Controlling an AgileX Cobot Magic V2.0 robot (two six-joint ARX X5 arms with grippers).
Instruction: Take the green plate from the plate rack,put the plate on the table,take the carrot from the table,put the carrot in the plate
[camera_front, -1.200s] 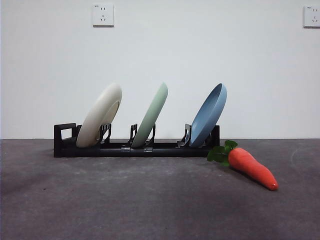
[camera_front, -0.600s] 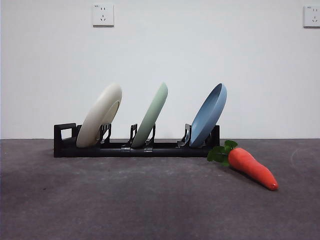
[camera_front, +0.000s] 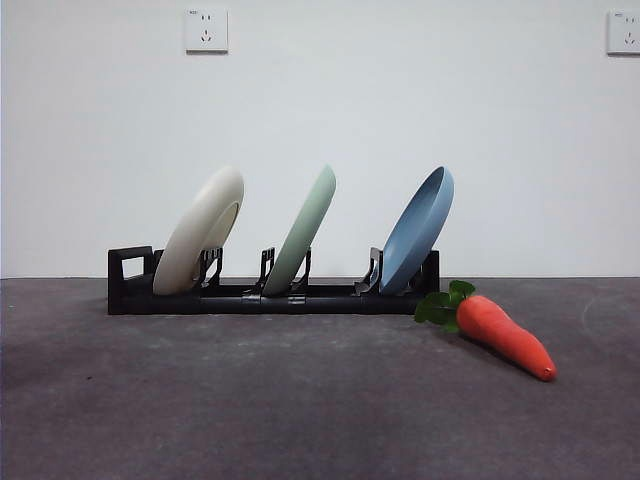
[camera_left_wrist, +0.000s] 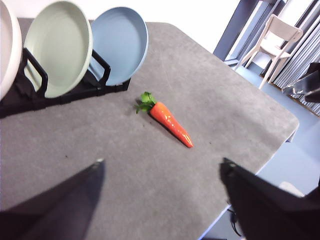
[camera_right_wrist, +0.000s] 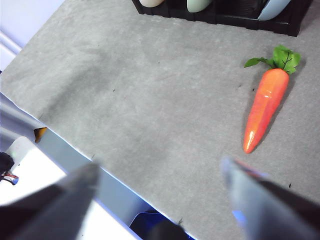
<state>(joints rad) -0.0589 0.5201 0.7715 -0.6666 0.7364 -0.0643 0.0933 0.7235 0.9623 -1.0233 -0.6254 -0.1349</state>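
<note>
The green plate (camera_front: 303, 228) stands tilted in the middle slot of the black plate rack (camera_front: 270, 298), between a cream plate (camera_front: 200, 230) and a blue plate (camera_front: 418, 228). In the left wrist view the green plate (camera_left_wrist: 57, 47) faces the camera. The carrot (camera_front: 500, 332) lies on the table (camera_front: 300, 400) to the right of the rack, leaves toward the rack. My left gripper (camera_left_wrist: 160, 172) hangs open above the table, well short of the carrot (camera_left_wrist: 169, 117). My right gripper (camera_right_wrist: 160, 175) is open too, high over the table's near edge, with the carrot (camera_right_wrist: 265, 107) off to one side.
Both arms are outside the front view. A white wall with two sockets (camera_front: 206, 30) stands behind the rack. The table's edge (camera_right_wrist: 75, 145) drops off near the right gripper. A chair (camera_left_wrist: 272, 37) stands beyond the table's far corner.
</note>
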